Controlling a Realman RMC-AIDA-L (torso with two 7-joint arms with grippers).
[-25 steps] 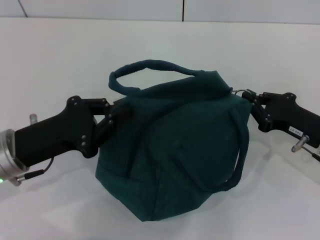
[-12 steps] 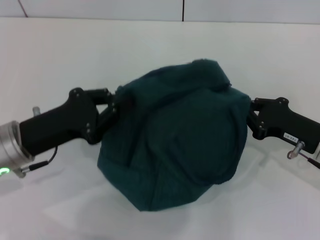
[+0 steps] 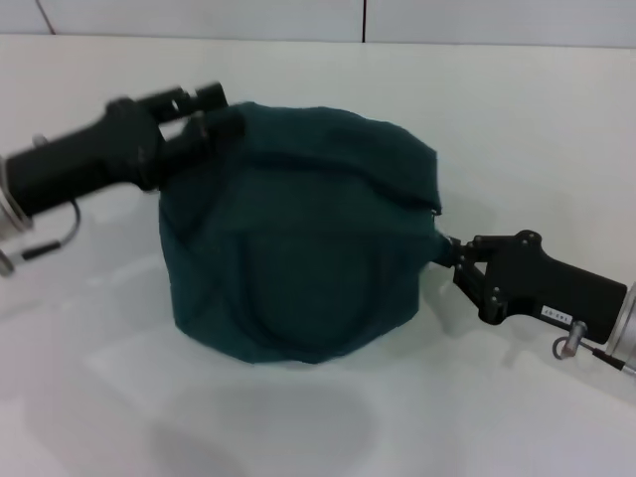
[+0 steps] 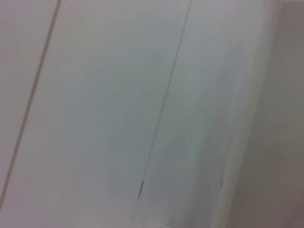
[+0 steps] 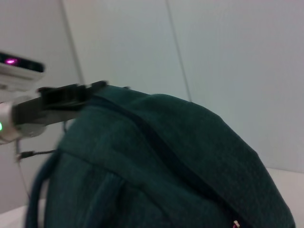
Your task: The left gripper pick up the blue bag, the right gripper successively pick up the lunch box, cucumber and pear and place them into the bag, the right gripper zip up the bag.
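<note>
The dark teal-blue bag (image 3: 298,238) bulges full in the middle of the white table and is tipped over toward the left. Its zipper line runs closed across the top in the right wrist view (image 5: 161,147). My left gripper (image 3: 214,114) is partly open at the bag's upper left edge. My right gripper (image 3: 449,254) is shut on the zipper pull at the bag's right corner. The lunch box, cucumber and pear are not visible outside the bag. The left wrist view shows only bare wall.
The white table (image 3: 298,417) extends in front of and behind the bag. A white wall with seams stands at the back (image 3: 364,20). The left arm also shows in the right wrist view (image 5: 52,102).
The left gripper has risen and moved back with the bag's left edge. The bag has rolled toward the left and a handle still shows against its front. The right gripper has moved forward.
</note>
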